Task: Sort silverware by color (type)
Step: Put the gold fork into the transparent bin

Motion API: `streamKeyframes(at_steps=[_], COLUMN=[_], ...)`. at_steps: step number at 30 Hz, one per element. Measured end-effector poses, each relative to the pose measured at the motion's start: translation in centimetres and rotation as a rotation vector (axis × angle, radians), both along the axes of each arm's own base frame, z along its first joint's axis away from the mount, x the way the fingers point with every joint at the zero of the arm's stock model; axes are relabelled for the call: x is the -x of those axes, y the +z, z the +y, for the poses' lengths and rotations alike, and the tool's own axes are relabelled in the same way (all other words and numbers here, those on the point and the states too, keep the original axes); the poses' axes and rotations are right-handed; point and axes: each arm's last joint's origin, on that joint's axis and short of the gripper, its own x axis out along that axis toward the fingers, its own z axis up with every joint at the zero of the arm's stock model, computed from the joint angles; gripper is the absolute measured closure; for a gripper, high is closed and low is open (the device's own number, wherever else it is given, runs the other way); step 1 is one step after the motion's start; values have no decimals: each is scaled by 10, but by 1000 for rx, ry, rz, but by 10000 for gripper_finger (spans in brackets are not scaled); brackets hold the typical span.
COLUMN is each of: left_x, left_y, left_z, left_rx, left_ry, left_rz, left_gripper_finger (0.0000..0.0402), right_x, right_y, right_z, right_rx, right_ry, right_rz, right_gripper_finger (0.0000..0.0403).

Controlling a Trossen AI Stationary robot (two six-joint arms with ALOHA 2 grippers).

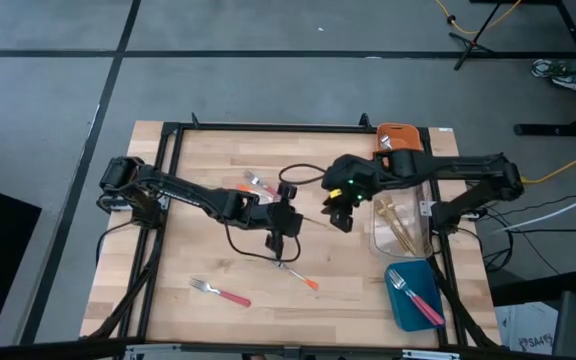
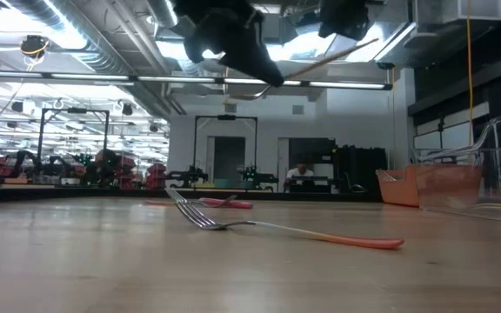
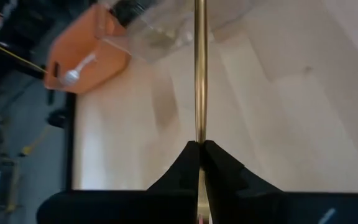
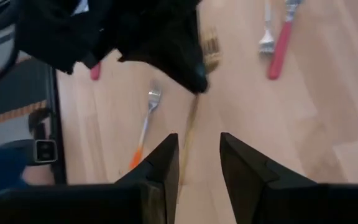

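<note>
My left gripper [image 1: 296,218] hangs above the table's middle, shut on a thin all-gold fork [image 3: 200,74]. The fork's handle reaches toward my right gripper [image 4: 199,140], whose open fingers stand on either side of its free end; whether they touch it I cannot tell. In the right wrist view the gold head [image 4: 211,46] shows beyond the left gripper. On the table lie an orange-handled fork [image 1: 298,275], a pink-handled fork [image 1: 223,293] and two more [image 1: 258,183] farther back. My left gripper pinches the gold fork's handle [image 3: 199,138] between its two shut fingers. The fingers slant down from the table's left side. The handle runs on past the fingertips toward the right arm, rising a little [image 2: 337,54]. The fork is lifted clear of the table.
Along the right edge stand an orange bin [image 1: 400,137], a clear bin [image 1: 400,225] with gold utensils in it, and a blue bin [image 1: 413,295] holding a pink-handled fork. A pink-handled fork lies at the table's near left.
</note>
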Motion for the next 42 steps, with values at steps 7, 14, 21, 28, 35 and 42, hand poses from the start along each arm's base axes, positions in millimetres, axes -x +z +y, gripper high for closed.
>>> streamKeyframes(at_steps=[7, 14, 21, 28, 35, 42], left_x=[-4, -4, -4, -6, -8, -8], left_y=[6, 7, 8, 11, 14, 14], left_z=[-4, -6, -6, -7, -6, -6], left_rx=[-68, -67, -67, -79, -146, -212], left_ry=[-16, -21, -22, -19, -50, -96], left_rz=[-63, -76, -82, -114, -127, -103], left_gripper_finger=[399, 399, 399, 398, 397, 396], right_x=[-16, -27, -31, -31, -30, -30], right_y=[-14, -26, -31, -31, -31, -31], right_z=[2, 1, 2, 2, 3, 3], right_rx=[-11, 30, 13, 11, -15, -16], right_ry=[9, -27, -14, -13, 5, 5], right_rz=[19, 44, 63, 64, 65, 65], right_gripper_finger=[297, 297, 297, 297, 297, 303])
